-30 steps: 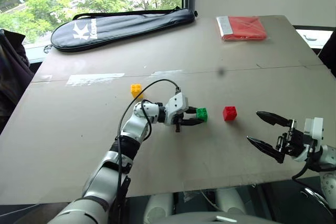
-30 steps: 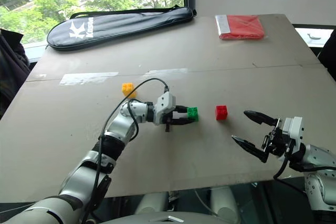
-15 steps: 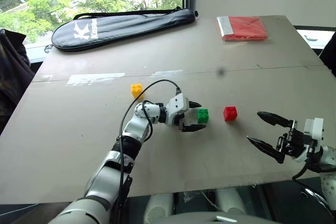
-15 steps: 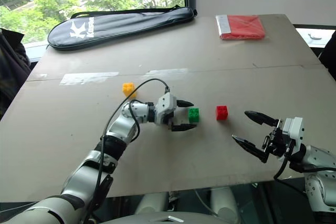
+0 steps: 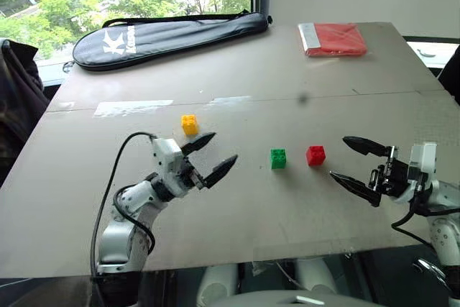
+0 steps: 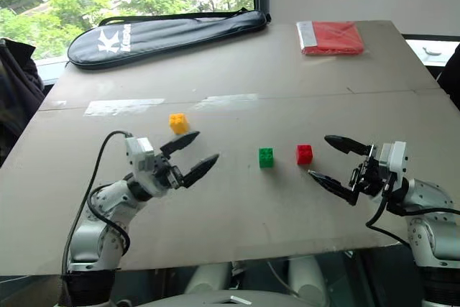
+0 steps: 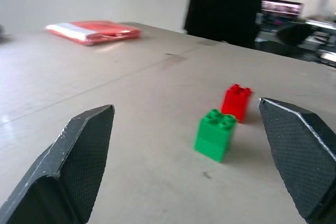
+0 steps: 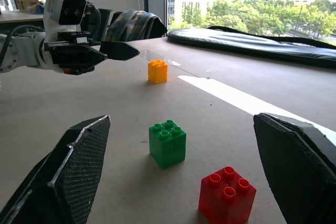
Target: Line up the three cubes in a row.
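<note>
Near the middle of the frame, the green cube (image 5: 278, 158) sat upright on the surface (image 5: 302, 70), studs up, with the red cube (image 5: 315, 155) just beside it to the right, a narrow gap between them. The yellow cube (image 5: 190, 124) lay apart from that pair, farther to the left and a little higher in the frame, out of line with them. Left of the green cube and below the yellow one, the left gripper (image 5: 213, 156) hovered with its jaws spread wide and nothing between them, pointing toward the cubes. At the right edge, the right gripper (image 5: 355, 162) likewise had its jaws released and empty, aimed left at the red cube. Toward the upper left lay a long dark racket bag (image 5: 169, 32), and in the upper right a flat red packet (image 5: 333, 38).
</note>
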You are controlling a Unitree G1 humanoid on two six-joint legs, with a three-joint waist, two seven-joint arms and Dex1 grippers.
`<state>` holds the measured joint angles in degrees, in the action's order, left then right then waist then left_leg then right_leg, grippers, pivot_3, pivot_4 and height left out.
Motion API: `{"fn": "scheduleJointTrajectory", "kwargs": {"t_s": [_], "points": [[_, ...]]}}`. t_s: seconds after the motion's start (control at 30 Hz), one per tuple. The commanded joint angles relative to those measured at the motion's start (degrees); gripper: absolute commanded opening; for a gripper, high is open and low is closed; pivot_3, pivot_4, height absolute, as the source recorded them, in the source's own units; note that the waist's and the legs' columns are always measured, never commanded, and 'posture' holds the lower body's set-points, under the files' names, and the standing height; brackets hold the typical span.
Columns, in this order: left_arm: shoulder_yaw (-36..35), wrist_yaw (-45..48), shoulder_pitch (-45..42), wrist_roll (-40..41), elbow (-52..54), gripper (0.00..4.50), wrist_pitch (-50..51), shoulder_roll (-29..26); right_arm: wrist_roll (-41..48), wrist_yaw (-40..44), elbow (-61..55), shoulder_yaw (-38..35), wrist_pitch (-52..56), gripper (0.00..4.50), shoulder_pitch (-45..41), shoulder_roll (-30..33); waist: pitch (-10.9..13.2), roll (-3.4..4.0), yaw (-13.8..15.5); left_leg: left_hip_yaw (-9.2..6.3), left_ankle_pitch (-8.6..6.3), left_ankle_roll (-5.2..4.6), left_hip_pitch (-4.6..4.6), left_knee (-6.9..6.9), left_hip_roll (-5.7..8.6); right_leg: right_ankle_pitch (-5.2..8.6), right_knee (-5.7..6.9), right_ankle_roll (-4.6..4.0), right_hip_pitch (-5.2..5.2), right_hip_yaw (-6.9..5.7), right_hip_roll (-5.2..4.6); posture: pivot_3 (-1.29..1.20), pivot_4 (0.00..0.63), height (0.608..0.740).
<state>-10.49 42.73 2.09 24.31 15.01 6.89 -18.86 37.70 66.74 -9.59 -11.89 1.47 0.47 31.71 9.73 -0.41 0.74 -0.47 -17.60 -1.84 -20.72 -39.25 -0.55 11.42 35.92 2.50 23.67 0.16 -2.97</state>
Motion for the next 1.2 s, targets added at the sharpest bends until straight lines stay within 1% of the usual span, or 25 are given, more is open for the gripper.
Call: {"fn": "scheduleJointTrajectory", "kwargs": {"t_s": [0.03,0.13,0.27,0.57,0.8,0.93,1.03,1.17,1.2], "points": [[-3.9,-13.5,-1.1,-7.3,-2.0,4.47,-1.3,1.4,1.6,-0.2,0.1,-0.6,0.7,4.5,-1.6,-0.4,0.0,-0.01,0.1,-0.03,0.0,0.0,-0.02,-0.04,0.01,-0.01,0.0,0.03,0.0,0.0,0.04,0.0,0.15,0.74],[-3.8,-21.9,-3.4,-14.7,-6.0,4.47,-2.6,1.6,1.6,-0.4,0.4,-0.4,1.3,4.5,-2.8,-0.6,0.0,-0.01,0.1,-0.05,0.01,0.01,-0.02,-0.03,0.15,-0.04,0.01,0.03,-0.01,-0.01,0.09,0.0,0.15,0.74],[-2.9,-26.3,-7.1,-17.9,-11.0,4.47,-2.8,1.5,1.3,-0.6,0.8,-0.5,1.6,4.5,-3.9,-0.5,0.0,-0.02,0.0,-0.02,0.0,0.01,-0.05,-0.01,0.18,-0.18,0.0,0.22,0.0,0.0,0.09,0.0,0.15,0.74],[1.7,-26.9,-12.5,-20.5,-22.3,4.47,-4.1,2.3,0.8,-3.0,-1.9,-0.8,1.7,4.5,-2.6,-1.1,0.0,-0.02,0.0,-0.03,0.0,0.01,-0.06,0.03,0.17,-0.17,-0.02,0.22,0.02,-0.01,0.06,0.0,0.15,0.74],[3.8,-28.0,-16.8,-21.9,-27.5,4.47,-5.3,3.5,0.5,-3.8,-2.8,-0.6,1.2,4.5,-1.3,-1.3,0.0,0.03,0.2,-0.04,0.01,0.02,-0.02,-0.02,0.2,-0.19,0.02,0.24,-0.03,-0.02,0.05,0.0,0.15,0.74],[4.7,-28.7,-18.5,-22.2,-28.5,4.47,-4.6,4.9,0.3,-3.7,-2.7,-0.5,0.7,4.5,-0.7,-1.6,-0.1,0.05,0.2,-0.03,0.01,0.01,-0.01,-0.02,0.22,-0.2,0.02,0.26,-0.06,-0.01,0.05,0.0,0.15,0.74],[4.8,-29.6,-19.2,-22.4,-28.5,3.74,-3.9,5.3,0.3,-3.6,-2.7,-0.6,0.7,4.5,-0.6,-1.6,-0.1,0.05,0.2,-0.04,0.01,0.02,-0.02,-0.01,0.22,-0.2,0.02,0.26,-0.05,-0.01,0.04,0.0,0.15,0.74],[4.8,-29.8,-19.3,-22.3,-28.5,1.82,-3.8,5.2,0.3,-3.5,-2.7,-0.5,0.8,4.5,-0.6,-1.6,-0.1,0.04,0.2,-0.04,0.01,0.01,-0.01,-0.01,0.21,-0.2,0.02,0.26,-0.05,-0.01,0.04,0.0,0.15,0.74],[4.7,-29.6,-19.2,-22.0,-28.3,1.28,-3.9,5.2,0.3,-3.5,-2.6,-0.5,0.8,4.5,-0.7,-1.5,-0.1,0.05,0.2,-0.05,0.01,0.02,-0.01,-0.01,0.21,-0.2,0.02,0.26,-0.05,-0.01,0.04,0.0,0.15,0.74]]}}
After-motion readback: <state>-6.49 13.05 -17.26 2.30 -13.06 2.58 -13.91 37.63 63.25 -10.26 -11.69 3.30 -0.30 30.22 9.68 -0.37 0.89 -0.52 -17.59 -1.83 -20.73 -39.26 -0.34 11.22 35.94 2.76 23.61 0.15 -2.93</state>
